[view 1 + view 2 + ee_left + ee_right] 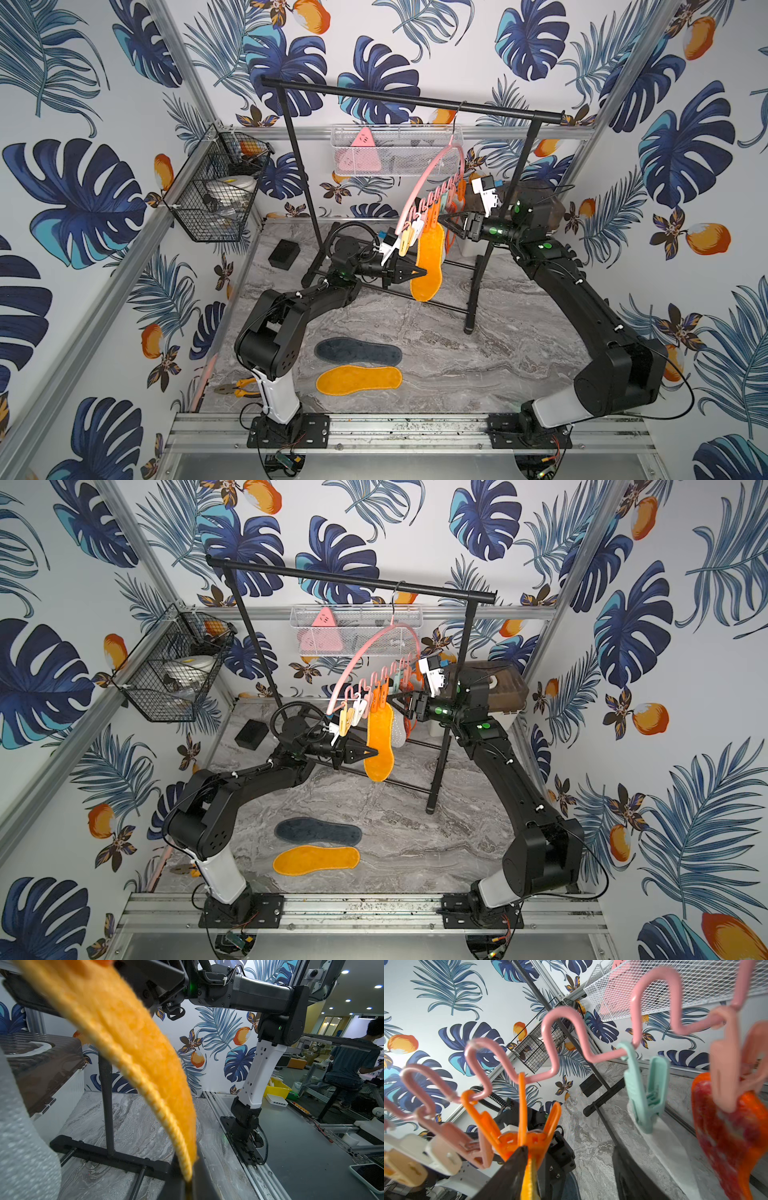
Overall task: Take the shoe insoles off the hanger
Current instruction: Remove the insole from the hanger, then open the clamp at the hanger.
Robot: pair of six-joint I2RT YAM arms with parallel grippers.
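A pink arched plastic hanger [563, 1012] is seen hooked on a tall black metal garment rail [415, 100]. Three flat foot-shaped pads are clipped to its wavy bar: a hanging orange fleece insole [427, 262], a pale grey-white insole [670, 1147] and a red-orange mesh insole [733, 1136]. Whether more are hidden behind them cannot be told. Two further pads, a dark navy insole [357, 351] and a second orange fleece insole [359, 379], are laid flat side by side on the grey marbled tabletop [498, 357], bringing the count to five. Seven clips are made out in the right wrist view: one pale yellow, one white, two peach-pink, one mint, and two orange plastic clips [519, 1138] by which the hanging orange fleece insole is held. The left gripper [422, 273] is shown with its jaws pressed together on the lower edge of that insole. The right gripper [571, 1149] is shown with its jaws spread, one finger touching one of the orange plastic clips. Two baskets are fixed to the walls, a black wire basket [195, 216] and a white mesh basket [415, 166]. Any lettering is too small to be read.
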